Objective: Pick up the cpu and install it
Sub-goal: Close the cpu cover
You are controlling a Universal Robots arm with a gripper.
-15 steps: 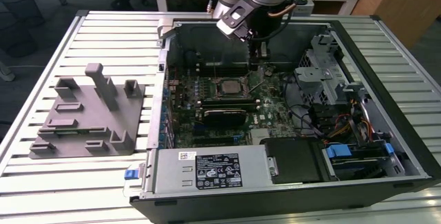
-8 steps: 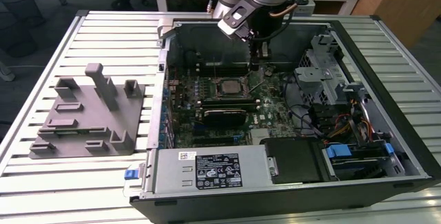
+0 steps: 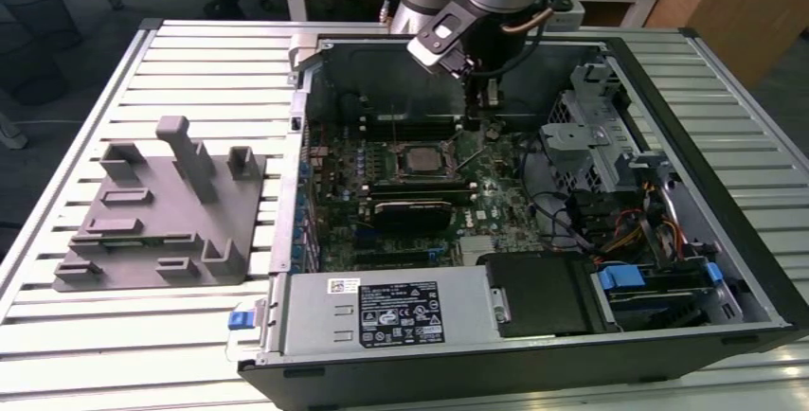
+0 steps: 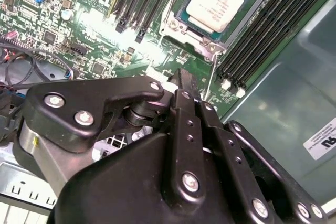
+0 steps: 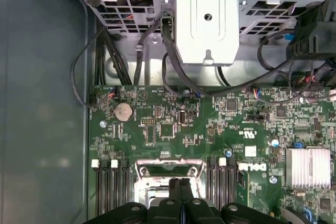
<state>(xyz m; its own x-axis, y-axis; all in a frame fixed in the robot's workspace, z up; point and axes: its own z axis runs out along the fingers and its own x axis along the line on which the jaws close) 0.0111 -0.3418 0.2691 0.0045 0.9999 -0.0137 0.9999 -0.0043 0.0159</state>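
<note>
Gripper (image 3: 486,117) is clenched shut on nothing (fingers pressed together). Cpu (image 3: 415,157) lies flat near it, not touching, off toward the exterior view's left.

Open room directly under the gripper (image 5: 180,184), above the board beside the socket (image 5: 169,169). Hemmed on both flanks by memory slots (image 5: 110,187). Ahead, blocked by looped cables (image 5: 170,51) and metal drive cage (image 5: 207,19). Off one flank, bare case wall (image 5: 42,103).
</note>
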